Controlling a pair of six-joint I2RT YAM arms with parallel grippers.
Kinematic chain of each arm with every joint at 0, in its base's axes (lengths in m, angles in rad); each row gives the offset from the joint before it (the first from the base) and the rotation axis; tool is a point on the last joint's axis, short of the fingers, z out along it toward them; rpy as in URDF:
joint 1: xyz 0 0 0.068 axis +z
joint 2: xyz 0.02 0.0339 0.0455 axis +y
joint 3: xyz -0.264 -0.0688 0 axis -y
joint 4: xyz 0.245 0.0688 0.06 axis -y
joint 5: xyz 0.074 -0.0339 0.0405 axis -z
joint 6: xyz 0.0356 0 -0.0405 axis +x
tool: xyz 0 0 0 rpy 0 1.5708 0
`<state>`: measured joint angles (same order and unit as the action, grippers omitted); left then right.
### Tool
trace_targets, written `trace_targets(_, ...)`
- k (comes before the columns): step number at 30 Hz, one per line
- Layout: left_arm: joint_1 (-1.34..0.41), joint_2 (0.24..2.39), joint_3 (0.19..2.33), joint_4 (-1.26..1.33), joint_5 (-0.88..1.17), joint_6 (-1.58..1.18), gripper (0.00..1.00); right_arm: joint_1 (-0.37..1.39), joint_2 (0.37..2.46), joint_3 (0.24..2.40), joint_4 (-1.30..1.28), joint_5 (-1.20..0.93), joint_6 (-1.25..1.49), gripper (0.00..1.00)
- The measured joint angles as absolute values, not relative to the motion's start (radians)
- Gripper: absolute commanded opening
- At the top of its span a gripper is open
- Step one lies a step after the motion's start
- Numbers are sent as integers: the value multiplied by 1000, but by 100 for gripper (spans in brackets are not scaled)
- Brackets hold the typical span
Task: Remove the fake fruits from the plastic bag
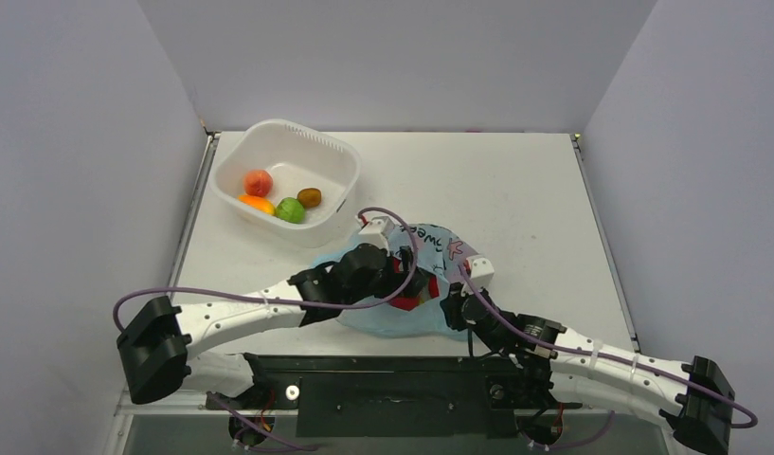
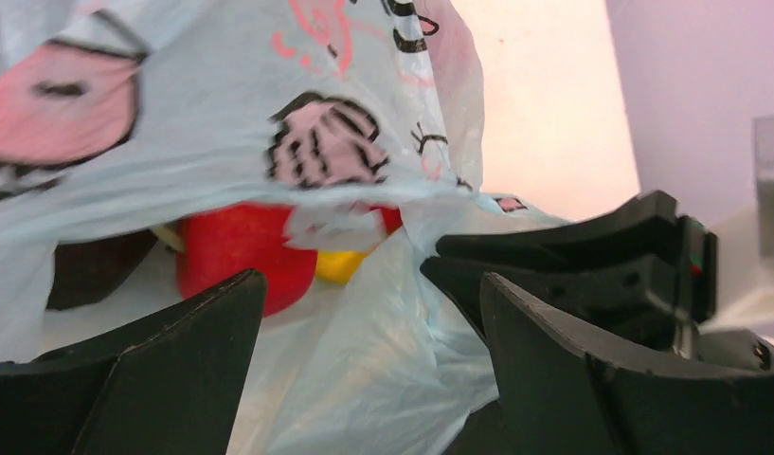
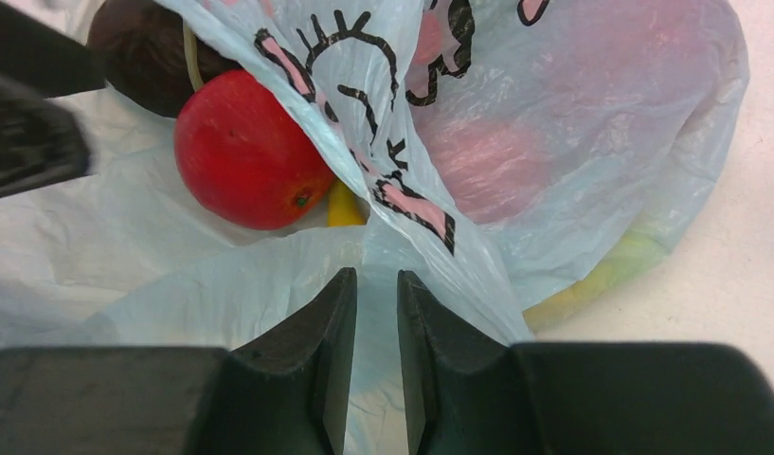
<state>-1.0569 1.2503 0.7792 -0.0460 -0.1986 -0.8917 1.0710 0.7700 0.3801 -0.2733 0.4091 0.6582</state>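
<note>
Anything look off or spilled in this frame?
Nothing spilled or damaged; the tub is upright. One oddity: a flap of the bag droops over the apple, partly covering the mouth in front of the open left gripper. The right gripper is part open at the film nearby.

Bright, even light; plastic bag (image 2: 80, 114) blurred close to lens.

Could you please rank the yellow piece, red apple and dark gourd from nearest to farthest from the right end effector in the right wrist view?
1. Yellow piece, just ahead, centre.
2. Red apple, ahead, left.
3. Dark gourd, farthest, top left.
</note>
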Motion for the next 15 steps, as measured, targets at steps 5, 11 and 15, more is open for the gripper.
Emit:
trace_targets(5,-1089,1419,961,-167,-278,-833,75,1029,695,346,-261,364,642,16)
trace_targets(11,-1137,1549,1078,-291,-376,-810,73,988,668,339,-255,350,643,15)
trace_targets(15,-1162,1611,1114,-383,-438,-805,81,987,628,320,-254,350,645,15)
